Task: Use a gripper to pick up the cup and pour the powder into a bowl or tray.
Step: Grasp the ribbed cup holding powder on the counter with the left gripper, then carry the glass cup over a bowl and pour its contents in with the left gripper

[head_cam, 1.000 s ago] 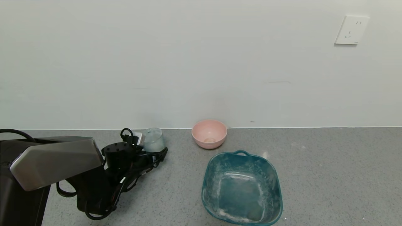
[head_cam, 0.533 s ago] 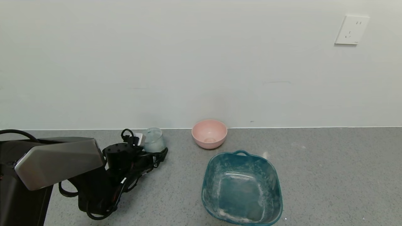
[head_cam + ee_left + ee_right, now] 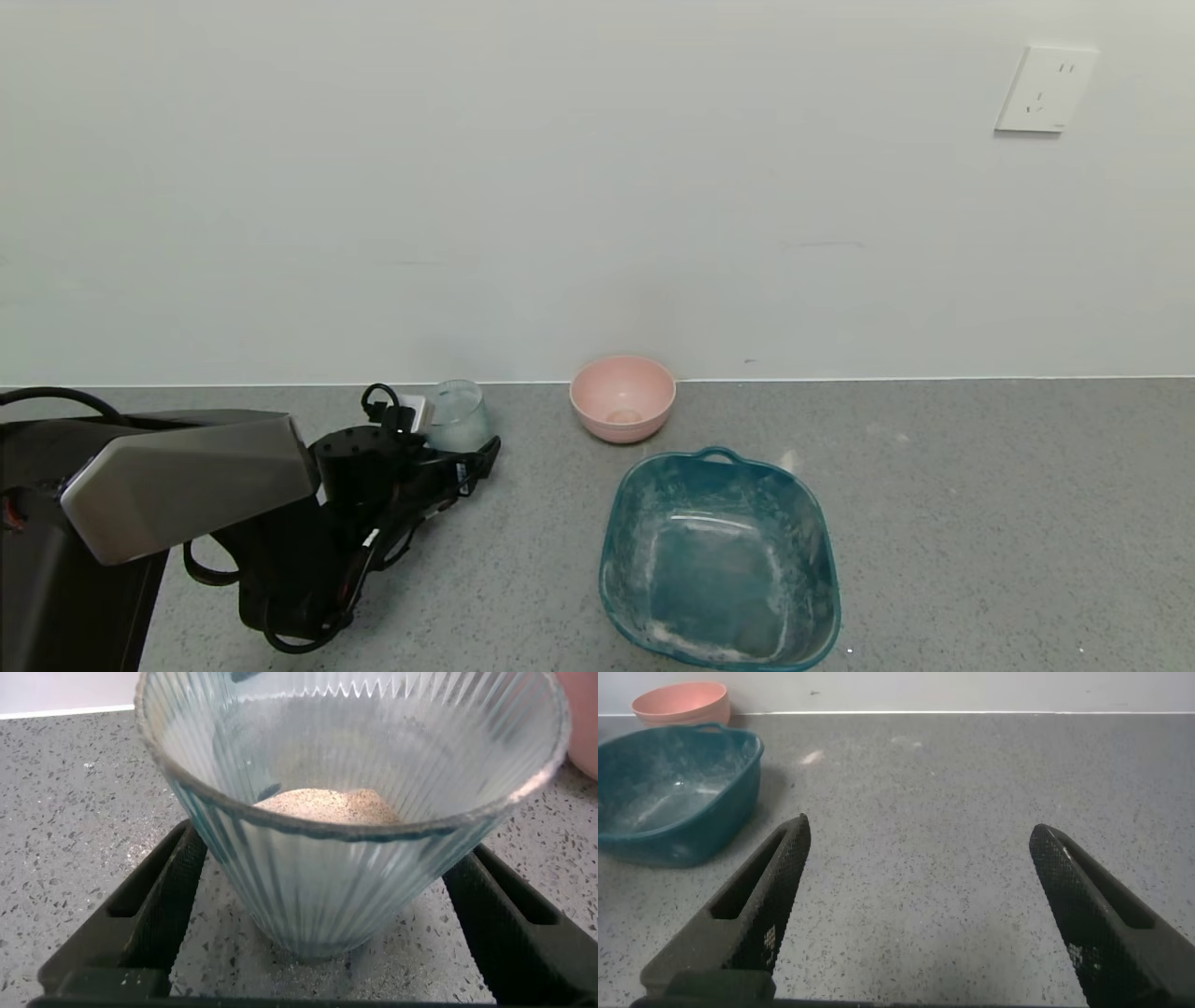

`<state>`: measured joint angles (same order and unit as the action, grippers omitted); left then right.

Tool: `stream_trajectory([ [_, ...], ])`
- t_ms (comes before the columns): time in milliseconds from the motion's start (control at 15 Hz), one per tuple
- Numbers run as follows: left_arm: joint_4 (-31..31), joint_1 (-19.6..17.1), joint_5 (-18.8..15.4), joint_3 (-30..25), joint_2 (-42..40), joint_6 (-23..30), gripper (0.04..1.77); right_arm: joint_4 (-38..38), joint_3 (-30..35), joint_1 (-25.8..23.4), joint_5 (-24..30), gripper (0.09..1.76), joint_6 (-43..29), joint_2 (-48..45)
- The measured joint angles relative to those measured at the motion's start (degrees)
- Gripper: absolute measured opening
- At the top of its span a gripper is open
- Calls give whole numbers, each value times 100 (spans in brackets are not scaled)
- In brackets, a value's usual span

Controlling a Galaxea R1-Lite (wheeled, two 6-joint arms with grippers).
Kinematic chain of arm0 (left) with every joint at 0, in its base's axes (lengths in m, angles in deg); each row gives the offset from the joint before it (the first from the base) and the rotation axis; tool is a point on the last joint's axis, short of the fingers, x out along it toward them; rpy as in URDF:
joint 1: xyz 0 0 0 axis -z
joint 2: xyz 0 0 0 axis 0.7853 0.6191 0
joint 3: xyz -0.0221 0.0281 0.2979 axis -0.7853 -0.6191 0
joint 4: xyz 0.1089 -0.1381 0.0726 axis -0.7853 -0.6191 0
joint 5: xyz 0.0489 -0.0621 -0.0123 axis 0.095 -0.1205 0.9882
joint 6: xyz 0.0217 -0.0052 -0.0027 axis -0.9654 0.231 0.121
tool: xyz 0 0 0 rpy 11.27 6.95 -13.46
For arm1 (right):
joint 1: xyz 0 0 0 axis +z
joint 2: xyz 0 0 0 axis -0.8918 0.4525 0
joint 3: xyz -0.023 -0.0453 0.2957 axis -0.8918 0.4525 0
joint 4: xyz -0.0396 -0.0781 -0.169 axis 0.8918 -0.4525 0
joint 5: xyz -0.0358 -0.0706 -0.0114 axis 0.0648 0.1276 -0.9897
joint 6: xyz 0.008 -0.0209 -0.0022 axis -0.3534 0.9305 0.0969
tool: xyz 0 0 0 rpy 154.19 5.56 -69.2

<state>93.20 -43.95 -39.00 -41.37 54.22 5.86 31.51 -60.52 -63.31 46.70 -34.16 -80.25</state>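
Note:
The cup, a clear ribbed glass tumbler, stands upright on the grey counter near the back wall. The left wrist view shows it close up, with a mound of pale powder inside. My left gripper is open, with one finger on each side of the cup's lower part and a gap showing on both sides. The pink bowl stands to the cup's right by the wall. My right gripper is open and empty over bare counter; it does not show in the head view.
A teal squarish basin, dusted with white powder, sits in front of the pink bowl; the right wrist view shows it too, with the pink bowl behind. A wall socket is high on the right.
My left arm has crept slightly to the right and forward, bringing the gripper a little further around the cup. The cup, bowl and basin have not moved.

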Motion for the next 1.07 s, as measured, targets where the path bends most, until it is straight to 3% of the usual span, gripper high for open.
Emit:
stream_trajectory([
  [133,2,0,-1,2,6,2,137,0,0,4,2,171,0,0],
  [200,2,-4,0,2,6,0,130,0,0,4,2,171,5,0],
  [1067,-20,2,18,-26,-24,9,126,0,0,1,2,171,0,0],
])
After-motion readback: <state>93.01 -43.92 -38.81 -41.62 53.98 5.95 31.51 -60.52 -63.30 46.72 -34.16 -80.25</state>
